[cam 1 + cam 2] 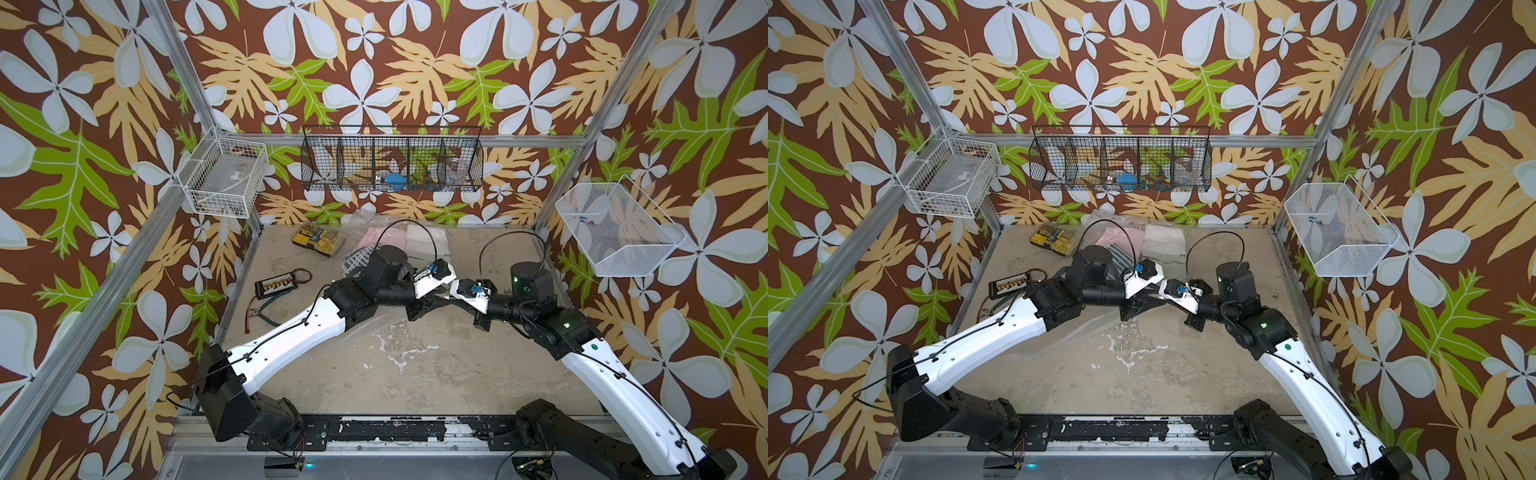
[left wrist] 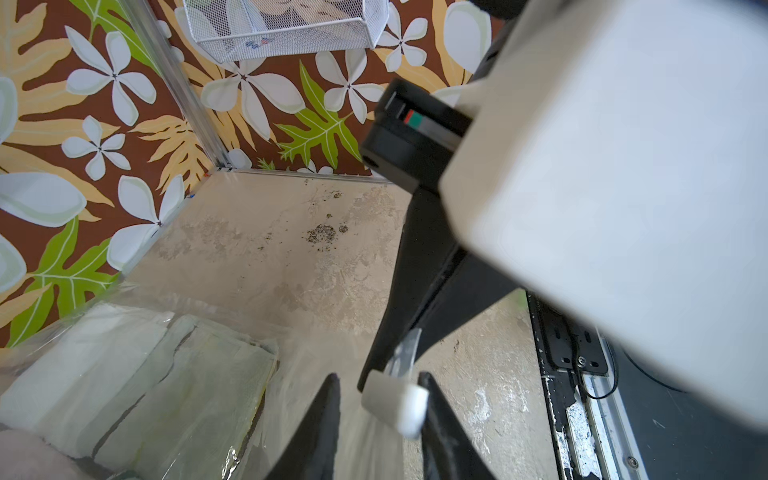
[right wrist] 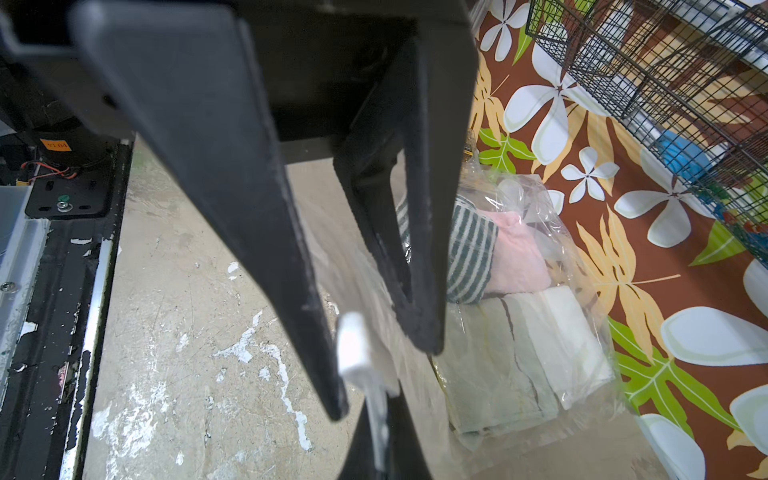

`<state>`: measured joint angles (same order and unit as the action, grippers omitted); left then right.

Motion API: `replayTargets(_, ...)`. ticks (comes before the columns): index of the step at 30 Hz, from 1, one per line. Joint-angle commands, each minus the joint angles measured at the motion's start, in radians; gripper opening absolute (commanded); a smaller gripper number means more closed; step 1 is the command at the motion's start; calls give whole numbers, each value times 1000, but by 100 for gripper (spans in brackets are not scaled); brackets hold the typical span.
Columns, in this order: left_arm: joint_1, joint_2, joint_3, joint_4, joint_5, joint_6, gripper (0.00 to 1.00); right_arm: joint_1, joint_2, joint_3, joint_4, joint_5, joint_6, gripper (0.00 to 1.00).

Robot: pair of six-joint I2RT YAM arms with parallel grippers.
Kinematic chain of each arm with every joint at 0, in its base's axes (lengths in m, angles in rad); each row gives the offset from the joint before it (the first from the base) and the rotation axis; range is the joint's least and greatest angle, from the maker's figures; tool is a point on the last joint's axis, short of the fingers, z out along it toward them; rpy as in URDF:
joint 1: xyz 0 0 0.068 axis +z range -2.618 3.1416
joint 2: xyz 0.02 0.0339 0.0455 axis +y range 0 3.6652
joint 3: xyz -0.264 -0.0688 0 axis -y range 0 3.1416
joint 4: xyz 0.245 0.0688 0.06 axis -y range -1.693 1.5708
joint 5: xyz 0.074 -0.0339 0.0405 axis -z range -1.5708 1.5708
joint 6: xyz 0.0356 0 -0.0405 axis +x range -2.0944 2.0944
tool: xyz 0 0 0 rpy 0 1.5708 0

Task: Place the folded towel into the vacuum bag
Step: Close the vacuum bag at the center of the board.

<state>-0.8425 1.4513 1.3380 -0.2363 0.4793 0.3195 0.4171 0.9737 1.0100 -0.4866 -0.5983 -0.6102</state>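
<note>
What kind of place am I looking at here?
Probably a robot test cell: an aluminium frame boxes in the table, a left arm and a right arm are mounted at its front, and a black wire basket hangs behind.

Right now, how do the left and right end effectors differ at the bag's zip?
The left end effector stands with jaws apart, straddling the white slider. The right end effector is shut, pinching the zip strip. The left clamps nothing, and a gap shows beside the slider, while the right grips the strip just past it. Both have black fingers and meet at the same spot.
</note>
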Motion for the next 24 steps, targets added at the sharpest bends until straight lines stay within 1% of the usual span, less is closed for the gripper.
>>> replayTargets(1, 1, 4, 17, -11, 9, 25, 24, 2, -3, 8, 13, -32, -9, 0)
replayTargets(5, 2, 6, 18, -9, 10, 29, 11, 2, -4, 1, 20, -29, -10, 0)
replayTargets(11, 0, 16, 26, -46, -10, 66, 0, 3, -8, 1, 29, -17, 12, 0)
replayTargets(15, 1, 8, 16, -78, -67, 93, 0, 2, -29, -19, 69, 5, 76, 0)
replayTargets(17, 1, -12, -12, -83, -91, 98, 0, 2, -52, -50, 102, 38, 117, 0)
replayTargets(24, 1, -56, -93, -103, -158, 98, 0, 2, -103, -126, 146, 30, 167, 0)
